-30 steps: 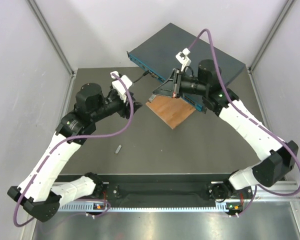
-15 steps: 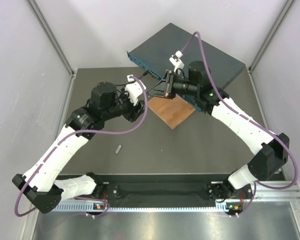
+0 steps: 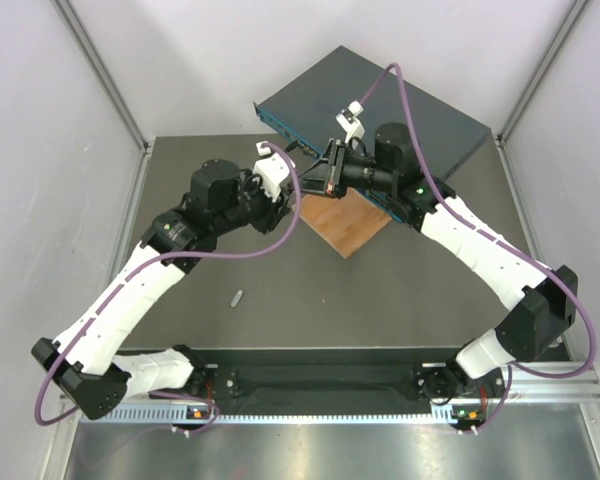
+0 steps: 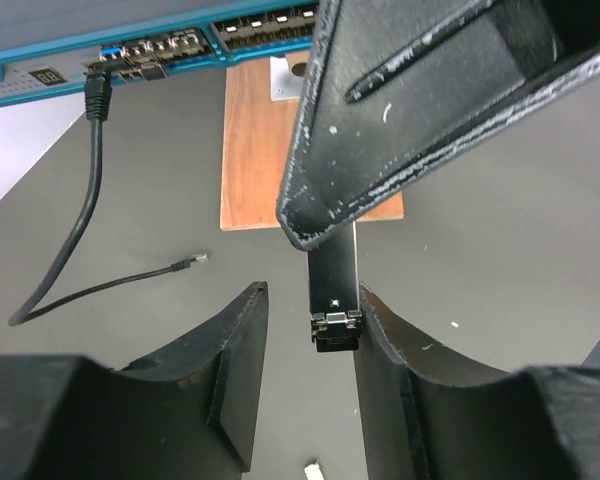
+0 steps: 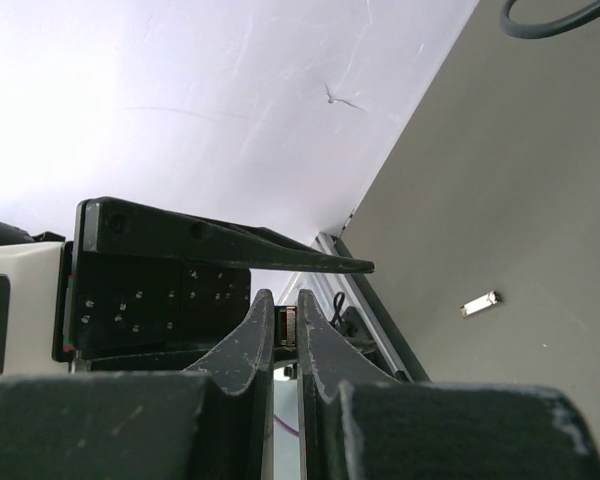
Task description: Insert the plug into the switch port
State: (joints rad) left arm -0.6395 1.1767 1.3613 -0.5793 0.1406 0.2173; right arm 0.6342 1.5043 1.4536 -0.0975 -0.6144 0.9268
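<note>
The plug (image 4: 335, 290), a slim black module with a metal latch end, is pinched in my shut right gripper (image 5: 286, 300), whose dark fingers (image 4: 380, 130) reach in from above in the left wrist view. My left gripper (image 4: 310, 295) stands open around the plug's free end. Its right finger lies against or very near the plug, and a gap remains on the left side. The switch (image 3: 420, 110) lies at the back of the table, its teal socket face (image 4: 40, 75) beyond both grippers. In the top view the two grippers meet in front of the switch, above the table.
A thin brown wooden board (image 3: 345, 225) lies in front of the switch, under the grippers. A black cable (image 4: 80, 220) is plugged into the switch's left sockets, its loose end on the table. A small metal piece (image 3: 236, 297) lies nearer the front.
My left arm has swung right until its fingers bracket the plug, and its jaws have narrowed. The right gripper moved left with the plug, then stayed shut.
</note>
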